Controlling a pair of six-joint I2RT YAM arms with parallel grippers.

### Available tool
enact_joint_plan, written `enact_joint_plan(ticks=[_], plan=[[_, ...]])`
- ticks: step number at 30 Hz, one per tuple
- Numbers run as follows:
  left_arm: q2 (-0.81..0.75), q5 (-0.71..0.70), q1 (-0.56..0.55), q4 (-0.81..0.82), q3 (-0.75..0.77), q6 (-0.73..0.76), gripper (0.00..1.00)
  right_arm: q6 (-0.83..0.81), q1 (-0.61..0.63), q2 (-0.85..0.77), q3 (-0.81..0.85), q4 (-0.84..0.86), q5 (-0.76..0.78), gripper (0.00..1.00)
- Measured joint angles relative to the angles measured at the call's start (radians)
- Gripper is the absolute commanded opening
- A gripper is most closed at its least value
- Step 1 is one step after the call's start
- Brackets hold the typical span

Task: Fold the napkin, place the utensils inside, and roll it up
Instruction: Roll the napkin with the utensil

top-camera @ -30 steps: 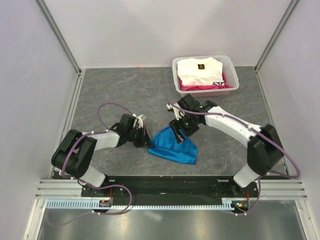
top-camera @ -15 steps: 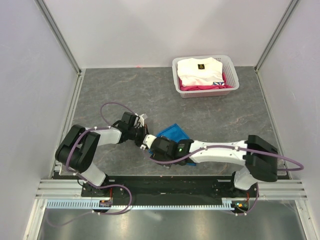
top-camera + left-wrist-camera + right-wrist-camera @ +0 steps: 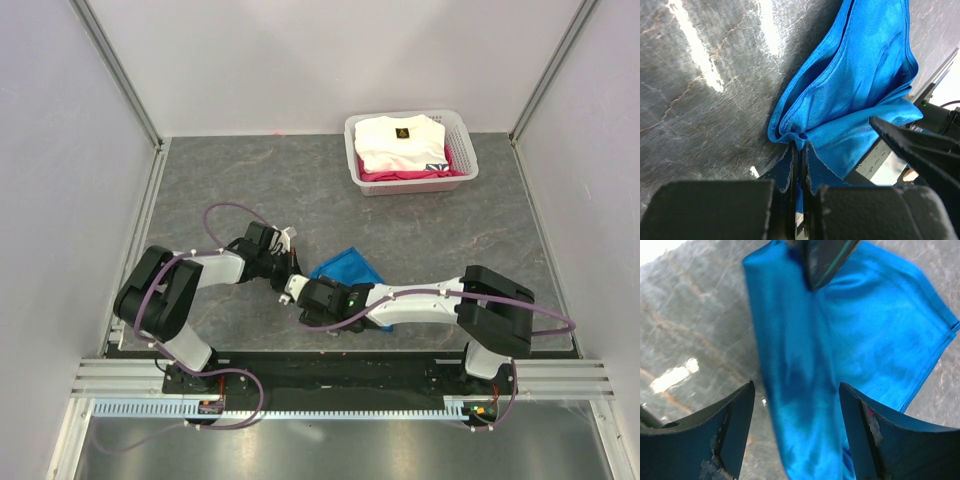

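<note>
Grey table (image 3: 250, 180), basket (image 3: 461, 180), right arm (image 3: 425, 297) over napkin (image 3: 345, 264)

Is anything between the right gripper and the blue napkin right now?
Nothing visible. The right gripper hangs open directly over the napkin with bare cloth between its fingers; the left gripper pinches the napkin's edge beside it, not in the path.

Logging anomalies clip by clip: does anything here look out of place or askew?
The napkin lies crumpled in loose folds, not flat, one bunched edge pinched in the left tool. No utensils show in any view.
</note>
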Motion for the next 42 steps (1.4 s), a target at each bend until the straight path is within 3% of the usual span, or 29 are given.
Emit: enact_joint_plan(ticks=[4, 9, 10, 12, 15, 16, 19, 25, 33, 40, 42], plan=[[0.003, 0.004, 0.000, -0.008, 0.006, 0.014, 0.02, -0.020, -0.059, 0.002, -0.002, 0.027, -0.060, 0.72], [0.008, 0.010, 0.000, -0.015, 0.013, 0.032, 0.02, -0.042, -0.115, 0.010, 0.004, 0.031, -0.186, 0.52], [0.010, 0.011, 0.000, -0.016, 0.015, 0.035, 0.02, -0.042, -0.120, 0.017, 0.011, 0.026, -0.216, 0.45], [0.014, 0.017, 0.000, -0.019, 0.019, 0.040, 0.03, -0.050, -0.124, 0.024, 0.019, 0.016, -0.242, 0.40], [0.016, 0.021, 0.001, -0.023, 0.023, 0.045, 0.22, -0.048, -0.130, 0.028, 0.023, 0.009, -0.272, 0.34], [0.016, 0.018, 0.001, -0.024, 0.023, 0.045, 0.33, -0.047, -0.134, 0.029, 0.024, 0.008, -0.277, 0.32], [0.009, 0.003, 0.001, -0.034, 0.029, 0.040, 0.51, -0.040, -0.161, 0.029, 0.026, 0.005, -0.323, 0.30], [-0.077, -0.107, 0.007, -0.038, 0.023, 0.029, 0.68, -0.014, -0.242, 0.029, 0.028, 0.003, -0.480, 0.27], [-0.253, -0.233, 0.032, -0.029, -0.099, 0.013, 0.74, 0.008, -0.310, 0.097, 0.088, -0.043, -0.745, 0.24], [-0.409, -0.239, 0.033, 0.071, -0.238, -0.007, 0.77, 0.016, -0.379, 0.175, 0.124, -0.097, -0.989, 0.24], [-0.431, -0.227, 0.033, 0.110, -0.269, -0.011, 0.82, 0.015, -0.398, 0.204, 0.141, -0.120, -1.045, 0.23]])
